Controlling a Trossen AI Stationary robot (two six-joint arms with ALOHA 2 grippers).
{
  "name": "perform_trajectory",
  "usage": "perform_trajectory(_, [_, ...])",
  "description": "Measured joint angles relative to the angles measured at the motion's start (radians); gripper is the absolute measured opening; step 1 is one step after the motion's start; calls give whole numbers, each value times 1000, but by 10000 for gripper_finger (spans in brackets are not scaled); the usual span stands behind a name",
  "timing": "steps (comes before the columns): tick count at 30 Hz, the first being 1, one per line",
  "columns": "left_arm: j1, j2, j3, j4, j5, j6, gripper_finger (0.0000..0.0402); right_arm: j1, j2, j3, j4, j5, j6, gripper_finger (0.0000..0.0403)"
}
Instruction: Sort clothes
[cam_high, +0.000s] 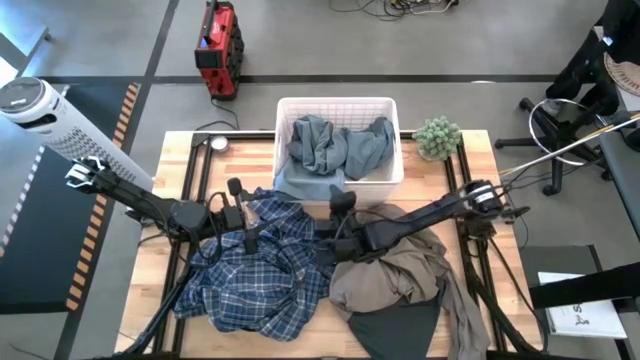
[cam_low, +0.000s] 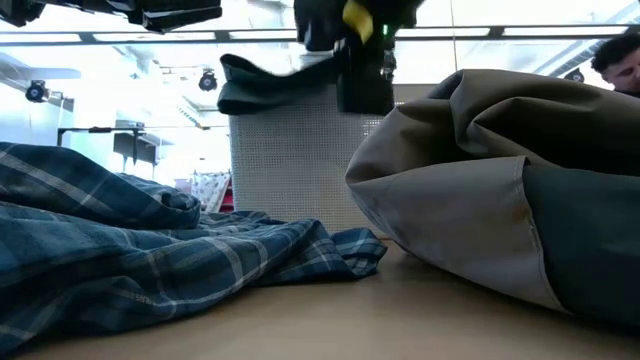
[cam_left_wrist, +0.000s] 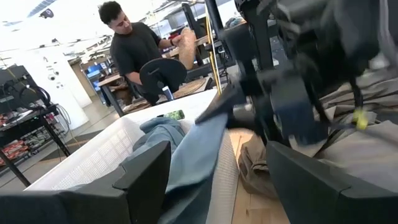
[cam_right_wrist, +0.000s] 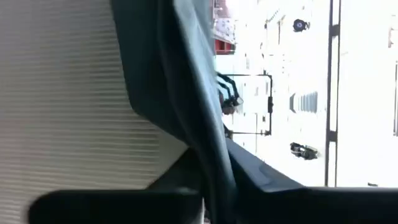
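Note:
A grey-blue shirt (cam_high: 335, 145) lies in the white bin (cam_high: 290, 105) at the table's far side, and part of it drapes over the bin's near wall. My right gripper (cam_high: 340, 205) is at that wall, shut on this shirt. My left gripper (cam_high: 245, 225) hovers open above the blue-white plaid shirt (cam_high: 260, 275), which is spread on the table's near left; nothing is between its fingers (cam_left_wrist: 143, 180). A taupe garment (cam_high: 395, 275) is heaped at the near right, partly on a dark grey-green tee (cam_high: 395, 335). My right gripper pinches a fold of the grey-blue shirt (cam_left_wrist: 211, 115) between its two fingers, just in front of the bin's near wall. The fingers lie about level and come from the table's right. The held part (cam_low: 265, 85) is lifted to about rim height; the rest stays in the bin.
A green ball-shaped plant (cam_high: 438, 137) stands right of the bin. The left arm's gripper hangs close beside the right one. A person (cam_left_wrist: 134, 50) stands in the room beyond the table. Bare wood shows along the table's near left edge.

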Motion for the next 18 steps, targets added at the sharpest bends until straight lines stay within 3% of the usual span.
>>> perform_trajectory(8, [0, 0, 0, 2, 0, 0, 252, -53, -158, 86, 7, -144, -42, 7])
perform_trajectory(13, [0, 0, 0, 10, 0, 0, 252, -160, -248, 135, -4, -231, -66, 5])
perform_trajectory(18, [0, 0, 0, 10, 0, 0, 252, -304, -311, 159, -2, -383, -64, 4])
